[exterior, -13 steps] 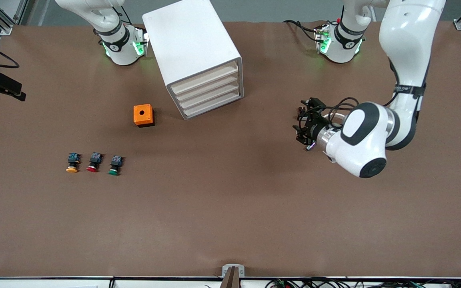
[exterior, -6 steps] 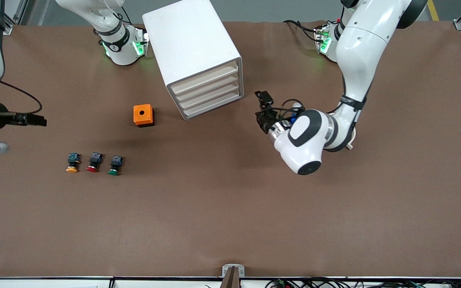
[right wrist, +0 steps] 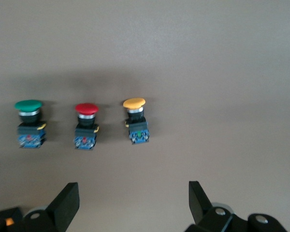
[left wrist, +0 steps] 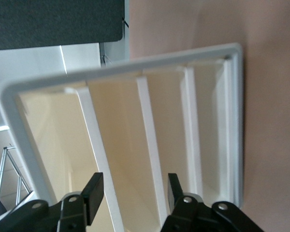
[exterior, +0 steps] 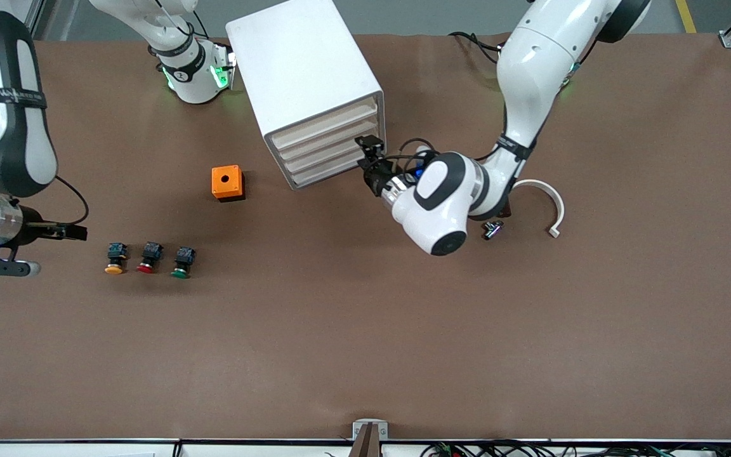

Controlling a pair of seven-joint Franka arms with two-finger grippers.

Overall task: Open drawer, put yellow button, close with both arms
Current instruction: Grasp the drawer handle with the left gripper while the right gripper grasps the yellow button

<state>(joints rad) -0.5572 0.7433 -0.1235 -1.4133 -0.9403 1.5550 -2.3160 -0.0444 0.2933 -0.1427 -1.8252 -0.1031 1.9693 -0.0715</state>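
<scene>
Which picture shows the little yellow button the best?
The right wrist view shows it best: the yellow button sits close and plain, its yellow cap and dark body clear, beside the red button. The front view shows the yellow button only as a tiny dot at the end of the row. The left wrist view does not show it, only the cabinet.
</scene>
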